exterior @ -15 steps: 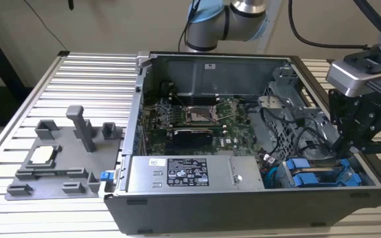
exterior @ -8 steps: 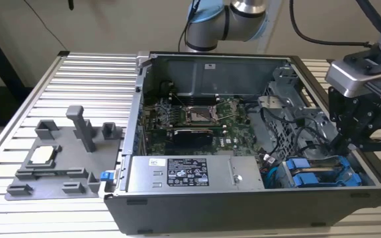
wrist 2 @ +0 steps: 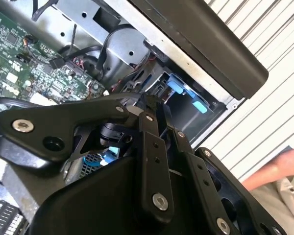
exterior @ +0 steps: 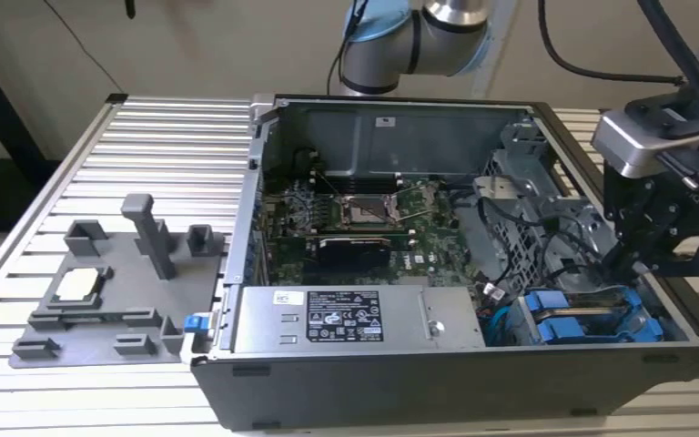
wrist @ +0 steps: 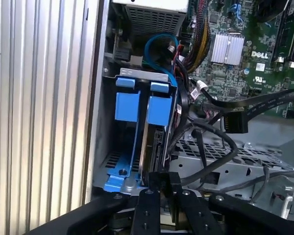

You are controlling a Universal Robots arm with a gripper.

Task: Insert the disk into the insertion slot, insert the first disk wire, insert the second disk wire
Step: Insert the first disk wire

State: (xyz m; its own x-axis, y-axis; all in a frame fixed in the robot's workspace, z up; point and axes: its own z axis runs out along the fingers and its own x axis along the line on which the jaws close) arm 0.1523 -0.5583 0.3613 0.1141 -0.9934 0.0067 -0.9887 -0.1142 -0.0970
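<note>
Exterior view: my gripper (exterior: 632,271) hangs over the drive cage (exterior: 617,293) at the four-o'clock corner of the open computer case (exterior: 447,382). First wrist view: the disk (wrist: 154,142) stands edge-on in its blue frame, well down the insertion slot (wrist: 159,77), just beside a second blue carrier (wrist: 123,147). The jaws are drawn narrow and appear to pinch the plug end of a black disk wire.

Hazards, as I judge them:
- A tilted push could bind the frame on its rails.
- The black cables (wrist: 210,147) lying just beside the slot could be trapped or could catch a finger.
- The neighbouring carrier could be nudged.

Second wrist view: a person's hand (wrist 2: 279,171) lies near the case's outer wall, so I count it at risk from any wide swing.
</note>
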